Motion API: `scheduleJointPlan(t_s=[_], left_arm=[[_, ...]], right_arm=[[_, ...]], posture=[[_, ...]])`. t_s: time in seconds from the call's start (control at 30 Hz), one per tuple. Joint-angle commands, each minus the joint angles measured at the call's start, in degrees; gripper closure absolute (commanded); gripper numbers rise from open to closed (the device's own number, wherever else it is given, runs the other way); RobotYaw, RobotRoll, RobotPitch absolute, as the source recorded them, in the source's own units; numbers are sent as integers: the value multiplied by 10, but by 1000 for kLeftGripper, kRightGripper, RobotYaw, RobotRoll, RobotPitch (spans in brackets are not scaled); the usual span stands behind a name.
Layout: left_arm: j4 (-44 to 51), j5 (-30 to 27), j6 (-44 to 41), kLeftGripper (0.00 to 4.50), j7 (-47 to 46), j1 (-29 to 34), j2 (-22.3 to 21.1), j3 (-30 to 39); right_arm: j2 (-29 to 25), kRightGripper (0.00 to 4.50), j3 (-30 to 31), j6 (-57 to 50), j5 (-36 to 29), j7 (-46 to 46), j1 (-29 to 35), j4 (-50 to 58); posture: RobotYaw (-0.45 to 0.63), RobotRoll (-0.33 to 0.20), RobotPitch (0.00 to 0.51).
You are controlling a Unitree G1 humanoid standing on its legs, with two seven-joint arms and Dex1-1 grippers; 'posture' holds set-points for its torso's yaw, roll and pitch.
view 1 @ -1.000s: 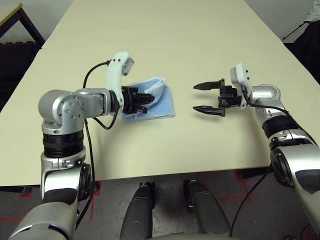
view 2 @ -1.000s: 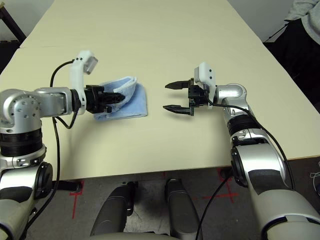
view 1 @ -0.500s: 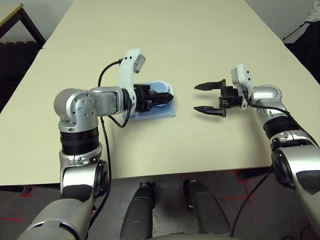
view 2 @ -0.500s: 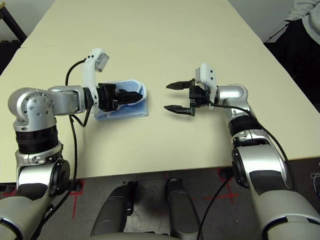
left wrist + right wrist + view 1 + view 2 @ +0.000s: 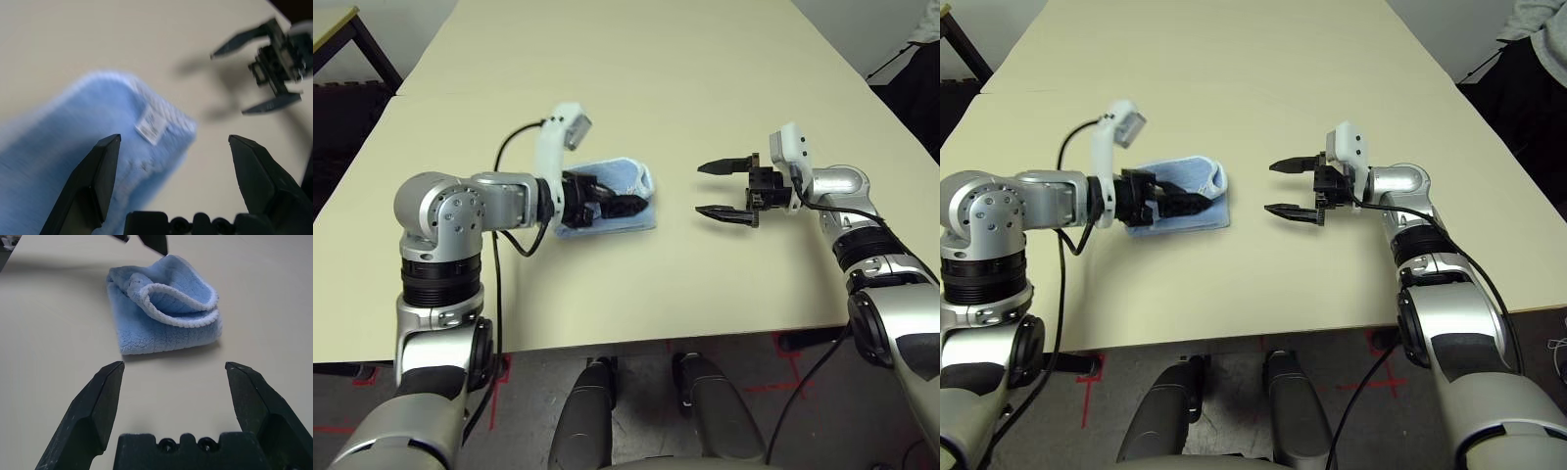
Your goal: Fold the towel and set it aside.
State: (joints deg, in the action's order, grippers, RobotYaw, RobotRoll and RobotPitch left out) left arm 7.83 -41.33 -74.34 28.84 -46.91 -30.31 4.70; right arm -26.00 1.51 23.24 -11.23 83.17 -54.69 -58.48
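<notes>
Left end effector (image 5: 175, 139) wide open over folded towel (image 5: 164, 308), gripping nothing

The towel's (image 5: 93, 142) white tag (image 5: 151, 125) bears unreadable print.

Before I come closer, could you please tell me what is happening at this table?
A two-armed robot is folding a small light-blue terry towel with white edging on the cream-coloured table. Its black left gripper is open above the towel, not gripping it. Its black right gripper waits open, off to the side. The towel is folded into a small bundle, with its upper layer loosely raised, and not yet set aside.
</notes>
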Motion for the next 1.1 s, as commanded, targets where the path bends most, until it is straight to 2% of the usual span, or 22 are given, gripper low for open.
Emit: scheduleJointPlan(t_s=[0.03,0.17,0.27,0.37,0.43,0.6,0.83,0.93,1.1], left_arm=[[-18,9,42,25,37,-10,-4,-15],[-46,45,93,25,56,-13,-10,-43],[-64,90,208,25,102,12,-16,-64],[-88,149,376,25,183,55,-39,-87],[-109,167,457,25,229,80,-49,-85],[-152,166,540,25,322,109,-78,-62],[-213,176,635,25,440,143,-120,-56],[-225,178,657,0,459,151,-124,-51],[-247,186,690,0,479,159,-123,-47]], right_arm=[[1,0,-6,6,5,0,2,-6],[1,0,-6,7,5,0,1,-8],[2,0,-7,10,5,-4,0,-9],[6,0,-18,9,-9,-4,-2,-8],[10,0,-28,-6,-23,3,-3,-2],[15,0,-37,-70,-51,47,-1,31],[28,0,-30,-60,-45,59,0,41],[28,632,-29,-47,-41,65,3,35],[28,2496,-28,-38,-39,73,5,28]], posture=[[57,0,168],[56,0,167],[53,0,166],[53,0,166],[39,0,171],[45,0,172],[50,0,171],[53,0,171],[51,0,172]])
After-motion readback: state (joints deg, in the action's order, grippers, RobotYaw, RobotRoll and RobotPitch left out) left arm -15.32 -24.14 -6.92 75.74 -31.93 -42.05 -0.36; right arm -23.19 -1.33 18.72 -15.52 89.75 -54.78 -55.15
